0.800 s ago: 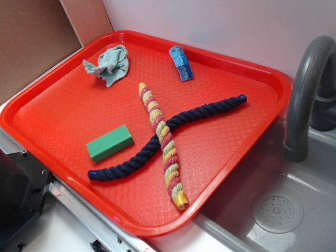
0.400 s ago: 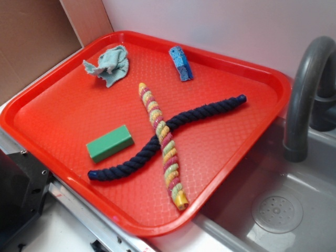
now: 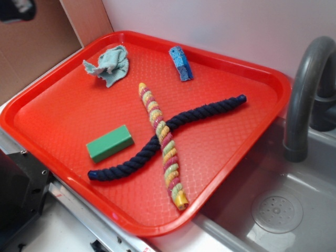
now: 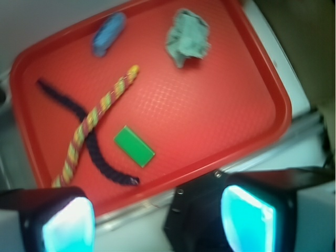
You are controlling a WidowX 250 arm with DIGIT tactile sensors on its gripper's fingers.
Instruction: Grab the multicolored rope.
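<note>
you are looking past the gripper (image 4: 157,218) in the wrist view, where its two fingers (image 4: 63,223) sit spread wide apart at the bottom edge with nothing between them, glowing pale cyan on their inner faces, high over the near side of the red tray (image 4: 265,79). in the exterior view only a dark blurred bit of the arm (image 3: 16,8) shows in the top left corner, well apart from the tray (image 3: 273,79). take the tray as your landmark. nearest its front rim lies one yellow end of the multicolored rope (image 3: 163,144), which runs from there straight up the middle of the tray toward the back; you see the same rope (image 4: 92,118) as a slanted line in the wrist view. it lies across the navy rope (image 3: 173,134), on top of it at the crossing, so the two make an x in the middle of the tray. the navy rope (image 4: 84,139) curves from the tray's front left toward its right rim. the green block (image 3: 110,143) rests flat on the tray just left of the navy rope, near but not touching it; the wrist view shows the block (image 4: 134,146) beside the rope's bend. farther back, by the rear rim, the crumpled pale cloth (image 3: 107,64) sits at the left and the blue sponge (image 3: 180,63) at the right, apart from both ropes. off the tray's right side are the grey sink (image 3: 294,205) and its dark faucet (image 3: 307,89).
</note>
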